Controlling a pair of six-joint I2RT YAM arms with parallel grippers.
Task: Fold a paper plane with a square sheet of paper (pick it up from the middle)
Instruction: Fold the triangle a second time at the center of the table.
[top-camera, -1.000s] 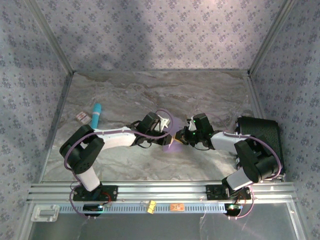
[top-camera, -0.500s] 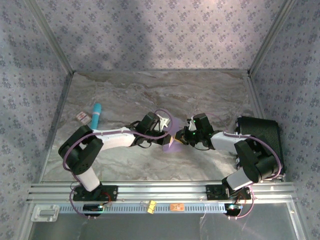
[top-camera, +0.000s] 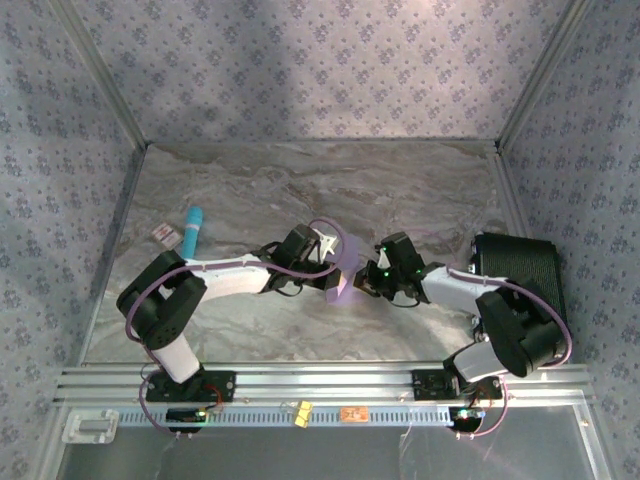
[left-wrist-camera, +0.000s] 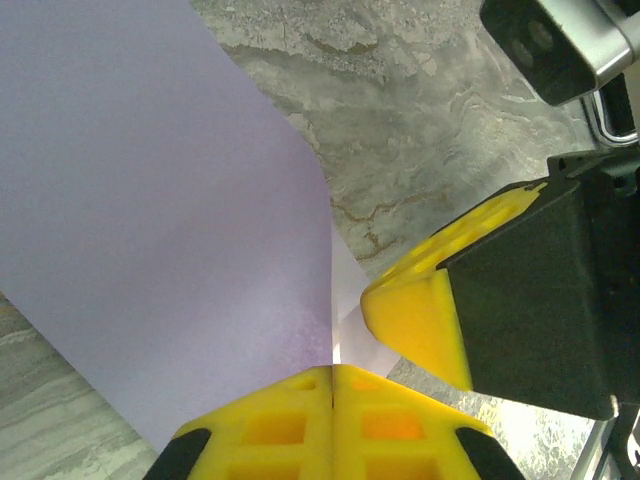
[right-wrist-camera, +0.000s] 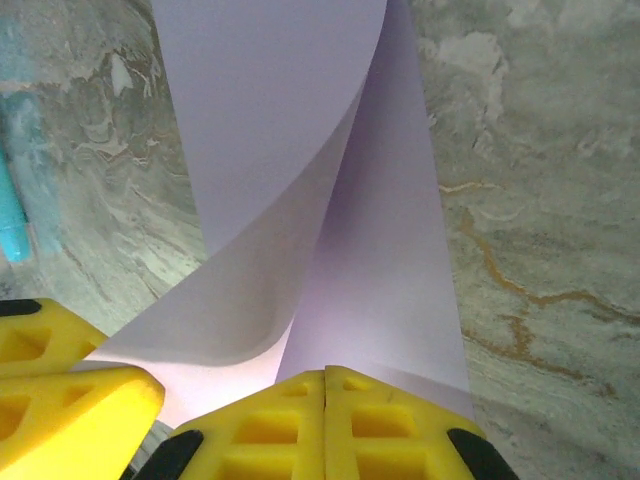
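Observation:
The square sheet of paper is lavender and lies on the middle of the table, one end lifted and curled over by my left gripper. My left gripper is shut on one edge of it; in the left wrist view its yellow jaws meet on the sheet, with a right finger close beside. My right gripper is shut too but does not hold the sheet; its jaws are over the paper, which curls into two layers ahead. The left gripper's fingers sit at the lower left. The paper plane is out of view.
A teal marker and a small card lie on the marble table at the left. A black box stands at the right edge. Patterned walls close in three sides.
The left gripper has closed fully on the paper. The right gripper and the sheet have shifted slightly toward the near edge.

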